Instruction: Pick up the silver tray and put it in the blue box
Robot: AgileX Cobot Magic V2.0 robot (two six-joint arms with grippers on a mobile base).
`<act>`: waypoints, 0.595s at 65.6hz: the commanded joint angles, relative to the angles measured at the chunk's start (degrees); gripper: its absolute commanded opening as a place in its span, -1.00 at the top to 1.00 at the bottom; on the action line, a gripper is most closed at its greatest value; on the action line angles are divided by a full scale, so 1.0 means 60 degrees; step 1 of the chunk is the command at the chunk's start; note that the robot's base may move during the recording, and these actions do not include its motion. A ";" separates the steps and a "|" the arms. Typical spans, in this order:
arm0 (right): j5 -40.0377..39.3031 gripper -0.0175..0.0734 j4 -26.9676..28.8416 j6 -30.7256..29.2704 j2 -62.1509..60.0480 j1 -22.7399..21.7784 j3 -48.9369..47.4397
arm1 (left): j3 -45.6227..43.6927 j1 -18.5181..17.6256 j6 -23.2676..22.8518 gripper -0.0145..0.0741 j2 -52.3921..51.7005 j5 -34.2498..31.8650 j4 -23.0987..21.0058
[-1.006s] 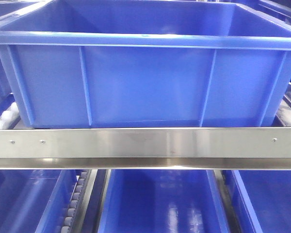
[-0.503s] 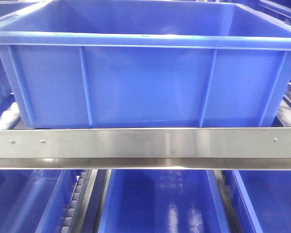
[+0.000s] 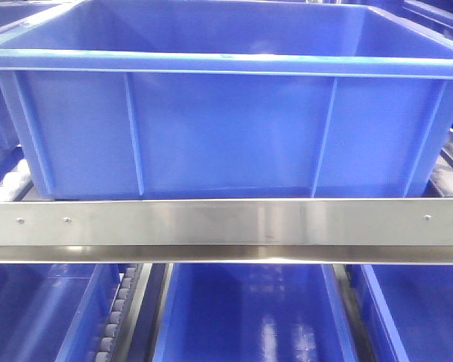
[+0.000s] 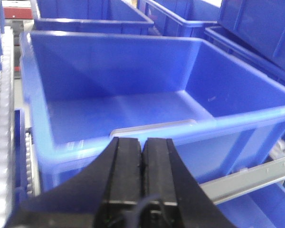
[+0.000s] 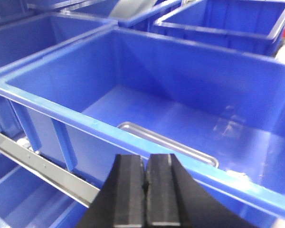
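The blue box (image 3: 226, 136) fills the front view on the upper shelf. Inside it, against its near wall, lies the silver tray (image 5: 180, 143); only its far rim shows above the box's lip, also as a pale strip of the silver tray (image 4: 154, 126) in the left wrist view. My left gripper (image 4: 143, 142) is shut with nothing between its black fingers, outside and just in front of the blue box's (image 4: 133, 95) near rim. My right gripper (image 5: 146, 159) is likewise shut and empty, in front of the blue box's (image 5: 190, 95) near rim.
A steel shelf rail (image 3: 226, 226) runs across below the box. Roller tracks (image 4: 2, 118) flank it at the left. More blue crates (image 3: 249, 317) sit on the lower shelf, and several others (image 5: 228, 19) stand behind and beside the box.
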 commanded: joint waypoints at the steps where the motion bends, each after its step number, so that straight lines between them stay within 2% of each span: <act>1: -0.0514 0.50 -0.0085 -0.0070 -0.0549 -0.0021 -0.0010 | -0.0114 -0.0003 0.0004 0.88 -0.0393 -0.0445 0.0005; 10: -0.0565 0.50 -0.0085 -0.0070 -0.1197 -0.0021 0.0190 | -0.0017 -0.0003 -0.0017 0.88 -0.0910 -0.0392 -0.0012; 39: -0.0641 0.50 -0.0085 -0.0070 -0.1215 -0.0021 0.0256 | -0.0017 -0.0003 -0.0017 0.88 -0.0955 -0.0541 0.0006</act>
